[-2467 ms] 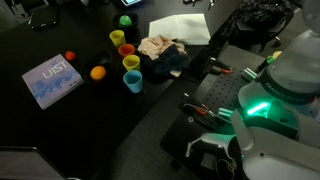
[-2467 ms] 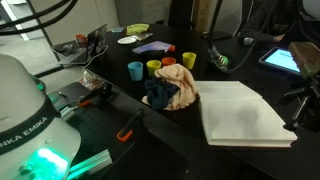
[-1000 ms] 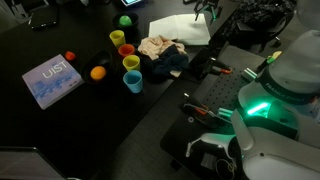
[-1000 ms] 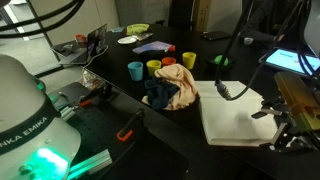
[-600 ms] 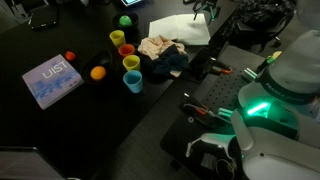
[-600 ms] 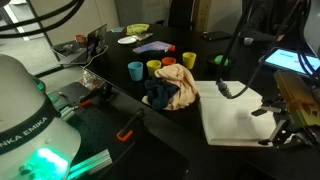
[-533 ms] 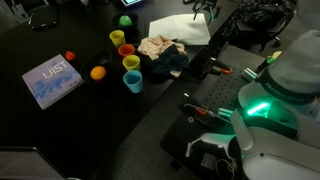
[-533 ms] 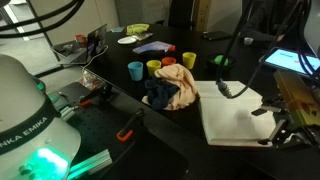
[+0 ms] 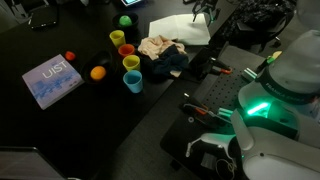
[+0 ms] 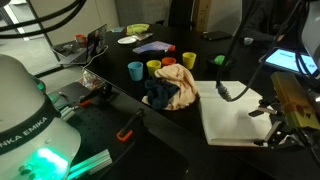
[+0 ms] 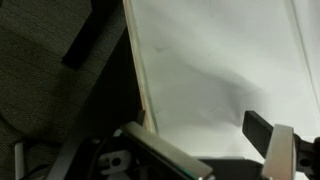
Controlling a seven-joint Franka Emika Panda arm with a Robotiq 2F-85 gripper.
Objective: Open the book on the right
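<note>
Wrist view: white surface of the book (image 11: 220,70) filled most of the frame, one long edge running down from top centre.
Fingers: gripper (image 11: 208,142) sat at the bottom of the wrist view, fingers apart, nothing clamped between them. Couldn't tell whether a tip touched the book.
Book location: in both exterior views, book (image 9: 180,28) at upper centre-right of the frame, book (image 10: 238,115) at lower right, just beside the pile of cloth (image 10: 172,90).
Gripper location: gripper (image 9: 205,10) at the top of the frame by the book's far corner; gripper (image 10: 274,126) at the right edge of the frame, at the book's right side.
Book state: lay flat, no cover or page raised in any view.
Done: approach only, by my read; the arm was at the book's edge.
Left: catch the cover edge, lift it, swing it over.
Not the target: blue book (image 9: 52,80) at left of frame, well apart from the gripper.
</note>
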